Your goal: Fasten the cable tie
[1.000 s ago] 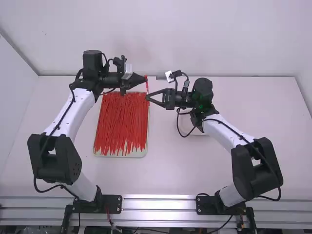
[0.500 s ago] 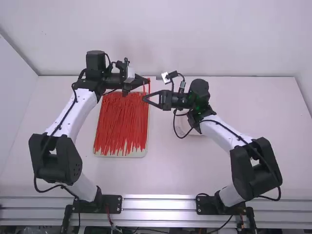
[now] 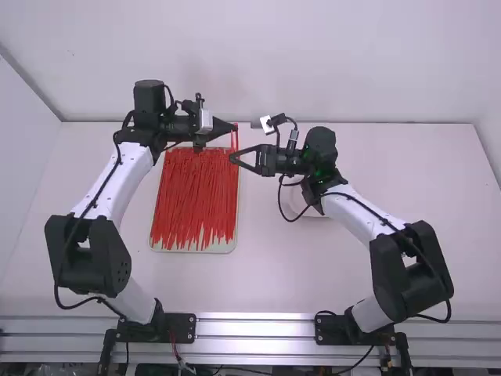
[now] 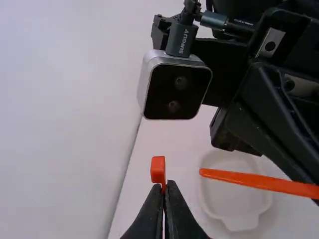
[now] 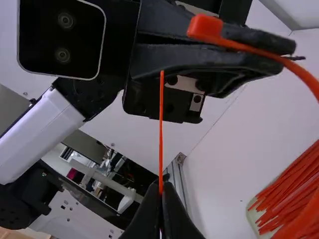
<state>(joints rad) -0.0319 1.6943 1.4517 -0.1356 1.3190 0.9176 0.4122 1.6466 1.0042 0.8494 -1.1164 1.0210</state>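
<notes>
My left gripper (image 4: 163, 186) is pinching the red cable tie (image 4: 158, 170) just under its head; my right gripper (image 5: 160, 188) is clamped on the tail tip, both over the tray's (image 3: 192, 249) far end. I reckon the floppy tail could miss the head's slot; push crooked and it slips loose.

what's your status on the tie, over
Left gripper shut on tie by its head. Right gripper shut on tail. Tail not threaded yet. Nothing in the way.

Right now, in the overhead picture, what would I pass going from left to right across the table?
Left arm's black elbow → pile of red cable ties → small white dish → right arm's black elbow.
</notes>
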